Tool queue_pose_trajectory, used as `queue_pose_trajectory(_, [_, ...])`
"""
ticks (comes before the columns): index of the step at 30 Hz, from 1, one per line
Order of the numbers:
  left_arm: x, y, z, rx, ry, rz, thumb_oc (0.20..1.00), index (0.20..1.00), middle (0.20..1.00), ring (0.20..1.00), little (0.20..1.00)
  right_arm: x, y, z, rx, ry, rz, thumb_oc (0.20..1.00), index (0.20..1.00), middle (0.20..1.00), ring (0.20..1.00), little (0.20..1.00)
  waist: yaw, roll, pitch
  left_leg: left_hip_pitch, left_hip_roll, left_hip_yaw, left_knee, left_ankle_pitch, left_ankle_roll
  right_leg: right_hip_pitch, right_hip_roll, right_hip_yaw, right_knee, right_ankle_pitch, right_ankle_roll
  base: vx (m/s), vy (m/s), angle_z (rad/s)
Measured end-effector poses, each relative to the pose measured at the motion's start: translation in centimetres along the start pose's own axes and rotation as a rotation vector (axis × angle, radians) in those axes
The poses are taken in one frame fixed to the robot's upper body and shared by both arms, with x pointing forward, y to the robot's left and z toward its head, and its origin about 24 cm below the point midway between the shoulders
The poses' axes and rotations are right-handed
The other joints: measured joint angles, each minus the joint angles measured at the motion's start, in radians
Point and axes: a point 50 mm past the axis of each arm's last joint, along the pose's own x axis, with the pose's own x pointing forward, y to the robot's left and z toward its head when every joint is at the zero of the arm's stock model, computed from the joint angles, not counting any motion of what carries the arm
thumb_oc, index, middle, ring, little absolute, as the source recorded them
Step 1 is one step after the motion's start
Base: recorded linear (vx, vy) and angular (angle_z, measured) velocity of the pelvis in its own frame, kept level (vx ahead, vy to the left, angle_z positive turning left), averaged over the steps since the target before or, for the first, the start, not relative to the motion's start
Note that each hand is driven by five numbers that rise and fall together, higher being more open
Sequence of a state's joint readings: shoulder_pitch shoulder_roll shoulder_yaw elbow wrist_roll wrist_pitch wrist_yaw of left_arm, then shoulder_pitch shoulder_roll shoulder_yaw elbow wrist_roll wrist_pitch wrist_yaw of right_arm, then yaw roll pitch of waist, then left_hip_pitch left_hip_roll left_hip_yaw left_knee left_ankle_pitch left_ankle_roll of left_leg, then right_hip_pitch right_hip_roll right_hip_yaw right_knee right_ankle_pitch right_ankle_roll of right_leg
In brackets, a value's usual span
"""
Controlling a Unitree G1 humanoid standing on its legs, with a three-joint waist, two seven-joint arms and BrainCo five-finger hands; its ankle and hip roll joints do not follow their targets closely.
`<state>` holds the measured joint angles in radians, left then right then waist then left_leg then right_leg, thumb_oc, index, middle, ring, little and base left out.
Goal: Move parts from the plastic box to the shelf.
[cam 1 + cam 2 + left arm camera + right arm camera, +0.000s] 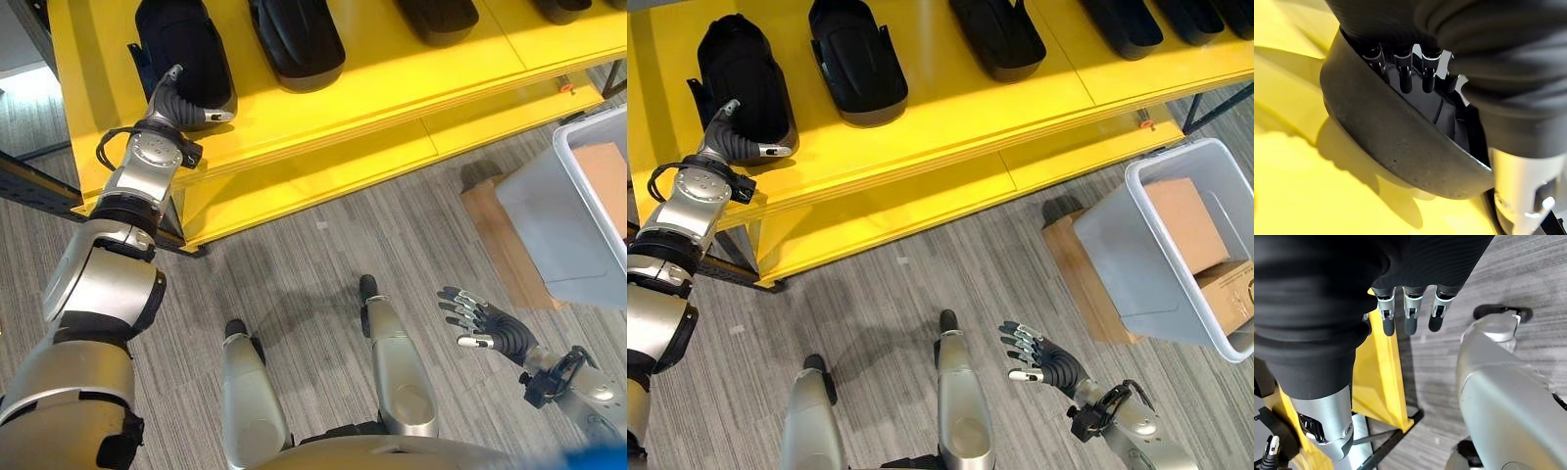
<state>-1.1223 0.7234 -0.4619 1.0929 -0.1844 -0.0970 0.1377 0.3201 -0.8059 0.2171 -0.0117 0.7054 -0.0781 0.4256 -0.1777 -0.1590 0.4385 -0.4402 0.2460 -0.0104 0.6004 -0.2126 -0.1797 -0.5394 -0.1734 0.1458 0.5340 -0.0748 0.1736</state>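
While your left hand (181,101) rests at the near end of a black part (186,49) on the yellow shelf (323,113), you are at the placing step: in the left eye view the part lies flat on the top board, first in a row of like parts, and the hand sits against its near rim with the thumb lying out along the board. Your right hand (487,326) hangs low over the grey floor (294,255), well apart from the shelf, fingers spread and holding nothing.

From the right eye view you get the plastic box (1136,255) more fully: a grey tub on a wooden pallet (1073,264) to your right, tilted, with cardboard cartons (1185,220) showing inside (whether more black parts lie in it cannot be made out). The row on the shelf runs on to the right.

Looking through the left wrist view, your fingers (1405,78) reach over the rim and down into the hollow of the part, fairly straight and not curled round the wall, so I judge the hand open and merely resting on it; the part's underside sits on the yellow board.

Turning to the right wrist view, the fingers hang loose and straight over the floor, empty.

Next, you likely lift the left hand straight clear so the part is not dragged, then turn toward the box.
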Motion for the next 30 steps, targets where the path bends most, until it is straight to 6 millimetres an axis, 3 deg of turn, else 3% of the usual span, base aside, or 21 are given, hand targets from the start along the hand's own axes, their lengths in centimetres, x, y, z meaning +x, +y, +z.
queue_pose_trajectory(10, [0.0, 1.5, -1.0, -0.014, 0.045, 0.056, 1.000, 1.000, 1.000, 1.000, 1.000, -0.2, -0.4, 0.2, -0.024, 0.015, 0.000, 1.000, 1.000, 1.000, 1.000, 1.000, 0.002, 0.001, -0.001, -0.004, 0.001, 0.001, 0.005, 0.000, 0.000, -0.007, 0.002, 0.004, 0.006, 0.000, -0.001, 0.00, 0.000, 0.00])
queue_pose_trajectory(22, [-0.8, 5.8, -3.7, -0.121, 0.164, 0.210, 1.000, 1.000, 1.000, 1.000, 1.000, -0.3, -0.5, 0.4, -0.033, 0.023, 0.002, 1.000, 1.000, 1.000, 1.000, 1.000, 0.007, 0.003, -0.001, -0.016, 0.002, -0.002, 0.016, -0.002, 0.001, -0.013, 0.003, 0.004, 0.008, 0.003, -0.001, 0.00, 0.000, 0.00])
queue_pose_trajectory(30, [-0.8, 6.0, -3.7, -0.157, 0.167, 0.235, 1.000, 1.000, 1.000, 1.000, 1.000, -0.2, -0.4, 0.6, -0.038, 0.013, 0.008, 1.000, 1.000, 1.000, 1.000, 1.000, 0.004, 0.005, 0.000, -0.016, 0.002, -0.002, 0.015, -0.002, 0.001, -0.013, 0.003, 0.004, 0.008, 0.003, -0.001, 0.00, 0.000, 0.00])
